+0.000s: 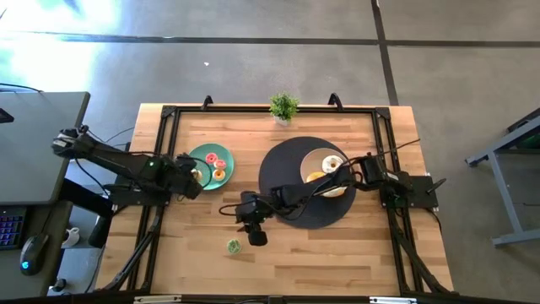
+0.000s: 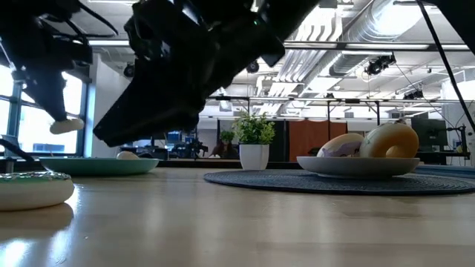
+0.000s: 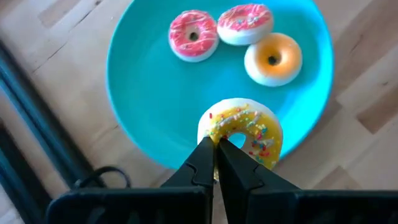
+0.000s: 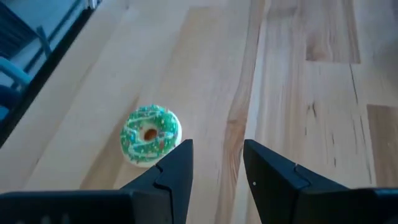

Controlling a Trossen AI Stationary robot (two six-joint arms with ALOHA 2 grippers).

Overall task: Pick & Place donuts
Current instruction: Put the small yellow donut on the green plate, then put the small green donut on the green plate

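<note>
Holding three donuts [image 3: 239,37]: teal plate [image 3: 143,99].

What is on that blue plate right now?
The plate carries two pink donuts and an orange one; a yellow one is pinched by the left gripper above the plate. Its near edge is hidden.

Bright, even daylight over my wooden table [image 1: 337,253]. Glare washes floor at top-left corner of high view. Low view: ceiling strip lights and window backlight my arm, leaving it dark blurred silhouette; near green-iced donut [image 2: 30,189] soft, out of focus. My wrist views sharp on donuts, my own fingers [image 4: 174,171] slightly blurred, shadows soft
</note>
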